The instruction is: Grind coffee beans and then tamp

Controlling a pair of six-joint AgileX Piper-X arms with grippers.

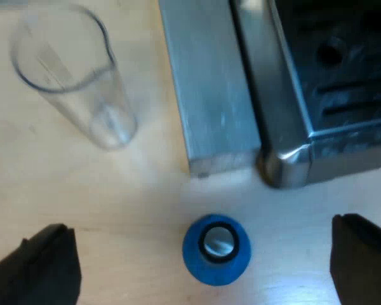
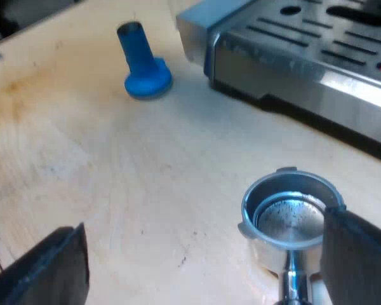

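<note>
Two fingers of the left gripper (image 1: 200, 223) stand wide apart and hold nothing. They hang straight over the blue tamper (image 1: 216, 249), which stands upright on the wooden table (image 1: 114, 203) just off the corner of the coffee machine (image 1: 330, 95). A clear glass (image 1: 76, 82) stands well apart from the tamper, near the machine's side. In the right wrist view, the right gripper (image 2: 203, 222) is likewise spread wide and empty. The metal holder (image 2: 291, 219) lies on the table close against one finger, with its handle (image 2: 292, 283) running back toward the wrist; whether finger and rim touch I cannot tell. The basket looks like bare metal with a few dark specks (so grinding, I judge, is not yet done), which makes picking up the holder the likely step. To do it well, the fingers should close on the handle rather than the round rim, and the basket should be kept level on the way to the machine. The left view gives the glass and the tamper's top from above; the right view gives the holder and the tamper (image 2: 143, 63) from the side.
</note>
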